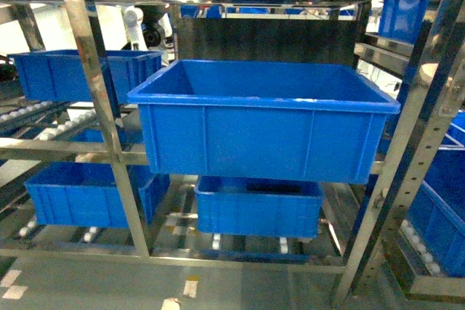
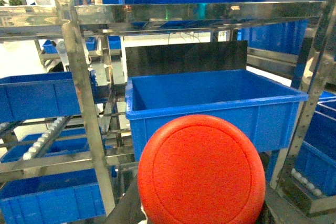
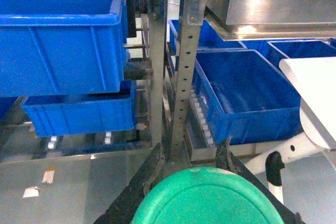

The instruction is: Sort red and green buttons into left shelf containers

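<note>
A red button (image 2: 202, 174) fills the lower middle of the left wrist view, its round cap facing the camera. My left gripper is shut on it; only dark fingers (image 2: 126, 211) show at its edge. A green button (image 3: 207, 198) sits between the black fingers of my right gripper (image 3: 191, 156), which is shut on it. Blue containers stand on the steel shelf: a large one (image 1: 261, 136) in the middle and others at the left (image 1: 80, 74), (image 1: 87, 194). Neither gripper shows in the head view. The large bin (image 2: 210, 98) lies ahead of the red button.
Steel shelf uprights (image 1: 102, 107), (image 3: 186, 61) and roller tracks (image 1: 43, 110) frame the bins. More blue bins (image 3: 247, 93) sit on the right-hand rack. A white stand with a black knob (image 3: 273, 163) is at the right. Tape marks (image 3: 39, 182) lie on the floor.
</note>
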Available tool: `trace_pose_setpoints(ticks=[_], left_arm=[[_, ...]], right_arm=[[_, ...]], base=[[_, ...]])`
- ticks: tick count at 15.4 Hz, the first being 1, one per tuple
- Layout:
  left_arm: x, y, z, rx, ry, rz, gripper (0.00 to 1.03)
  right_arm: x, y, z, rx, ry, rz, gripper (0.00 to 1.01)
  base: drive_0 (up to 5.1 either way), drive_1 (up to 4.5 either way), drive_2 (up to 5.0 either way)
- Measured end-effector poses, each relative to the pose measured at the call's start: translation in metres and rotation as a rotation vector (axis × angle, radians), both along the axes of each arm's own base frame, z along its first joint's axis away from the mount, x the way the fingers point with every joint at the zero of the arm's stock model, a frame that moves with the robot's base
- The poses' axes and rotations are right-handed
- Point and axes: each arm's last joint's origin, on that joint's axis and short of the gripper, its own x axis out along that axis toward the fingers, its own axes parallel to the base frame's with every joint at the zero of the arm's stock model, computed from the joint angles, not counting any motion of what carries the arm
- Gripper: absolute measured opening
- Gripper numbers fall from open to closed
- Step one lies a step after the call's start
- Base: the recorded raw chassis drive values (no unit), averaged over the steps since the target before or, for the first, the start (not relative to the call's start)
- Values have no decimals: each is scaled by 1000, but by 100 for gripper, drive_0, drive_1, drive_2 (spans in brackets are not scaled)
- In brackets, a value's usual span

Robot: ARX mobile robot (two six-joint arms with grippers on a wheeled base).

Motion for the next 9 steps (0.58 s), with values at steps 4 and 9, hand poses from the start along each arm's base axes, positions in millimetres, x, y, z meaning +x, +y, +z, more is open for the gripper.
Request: trace_pose_setpoints(ticks=[4,9], left_arm=[[0,0,0,0,-1,0,24],[0,0,0,0,1,0,24]], right_arm=[[0,0,0,0,0,0,27],[0,0,0,0,-3,0,27]], base=[[3,416,-411],[11,424,-402]])
